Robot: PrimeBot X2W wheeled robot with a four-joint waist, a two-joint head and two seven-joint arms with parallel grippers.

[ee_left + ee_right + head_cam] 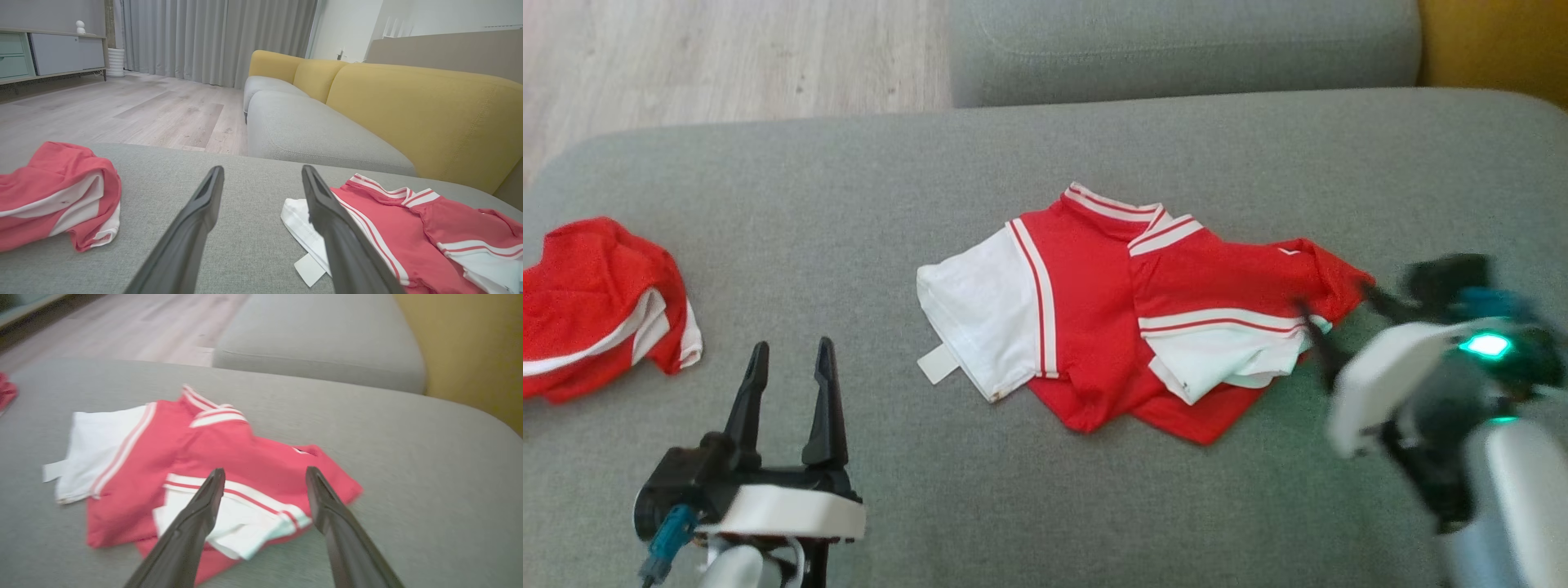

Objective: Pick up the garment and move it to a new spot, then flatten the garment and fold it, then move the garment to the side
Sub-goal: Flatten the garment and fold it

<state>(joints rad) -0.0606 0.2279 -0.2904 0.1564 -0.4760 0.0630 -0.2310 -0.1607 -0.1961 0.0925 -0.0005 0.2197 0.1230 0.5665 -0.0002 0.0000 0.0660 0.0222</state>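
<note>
Both spread, nothing pinched: left gripper [792,347] parked clear of garment [1086,310], right gripper [265,472] poised at its edge, judged ready for next fold.

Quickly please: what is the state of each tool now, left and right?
Left tool: open, holding nothing.
Right tool: open, at the edge of the red and white garment, not gripping it.

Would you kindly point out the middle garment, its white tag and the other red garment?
middle garment [1086,327], head view, red body panel.
white tag [938,364], head view, its centre.
other red garment [588,286], head view, red upper fold.
</note>
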